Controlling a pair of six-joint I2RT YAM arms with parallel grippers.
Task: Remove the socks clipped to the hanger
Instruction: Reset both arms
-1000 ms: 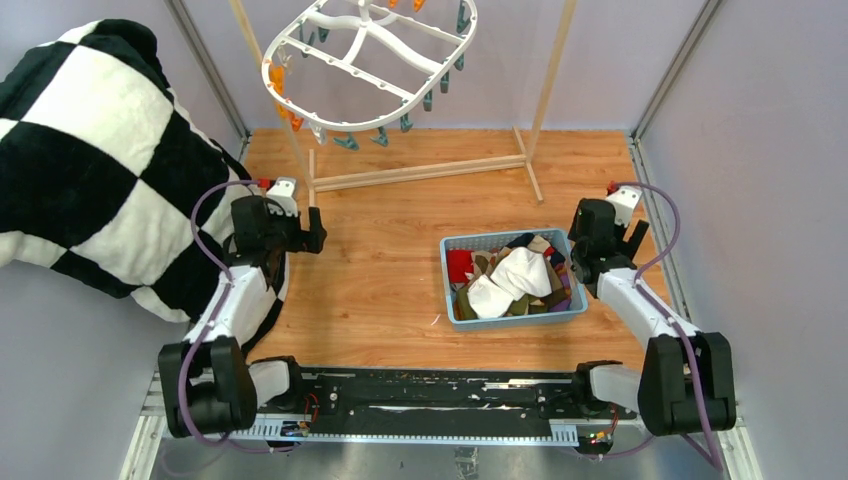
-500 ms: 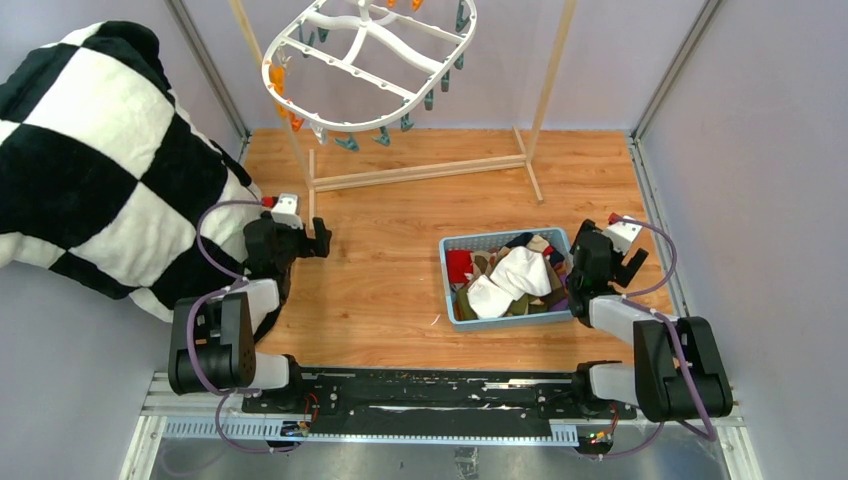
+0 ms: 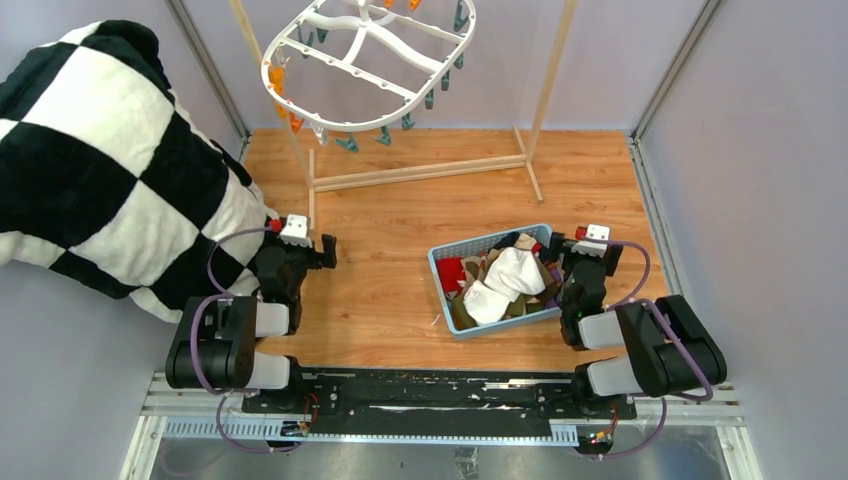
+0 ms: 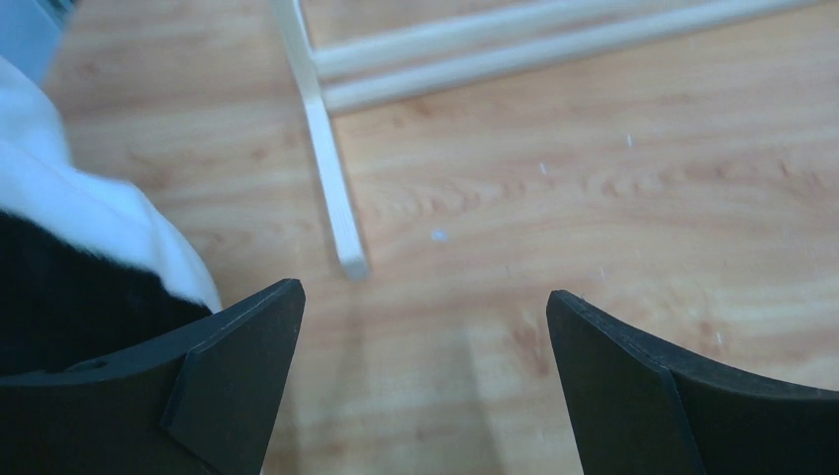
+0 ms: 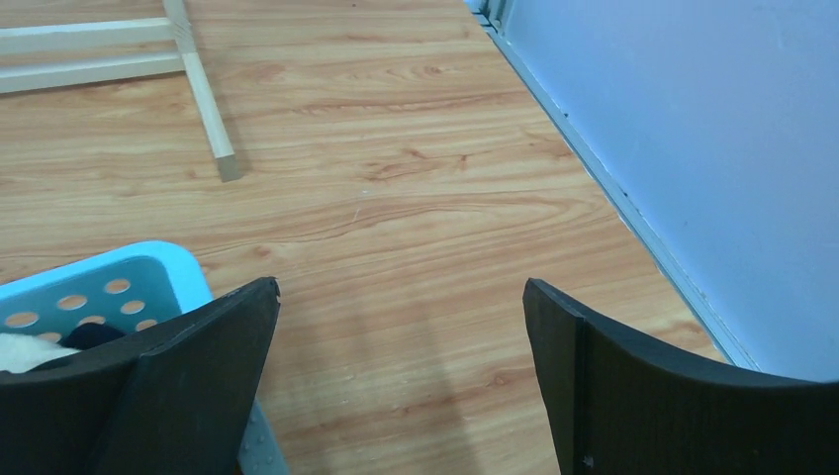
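The white oval hanger (image 3: 365, 60) with orange and teal clips hangs from the wooden rack at the back; I see no sock on its clips. The socks (image 3: 505, 278), red, white, olive and navy, lie heaped in the blue basket (image 3: 438, 268). My left gripper (image 3: 322, 247) is open and empty, low over the floor by the blanket; it also shows in the left wrist view (image 4: 423, 307). My right gripper (image 3: 580, 245) is open and empty against the basket's right side, and its wrist view (image 5: 401, 297) shows the basket's corner (image 5: 119, 277) by its left finger.
A big black-and-white checked blanket (image 3: 100, 160) hangs over the left wall and reaches the left arm. The light wooden rack (image 3: 420, 172) stands at the back, its foot (image 4: 331, 198) ahead of the left gripper. Grey walls close in both sides.
Both arms still reach forward, grippers low. The right gripper has come against the basket, which has turned and slid a little left.
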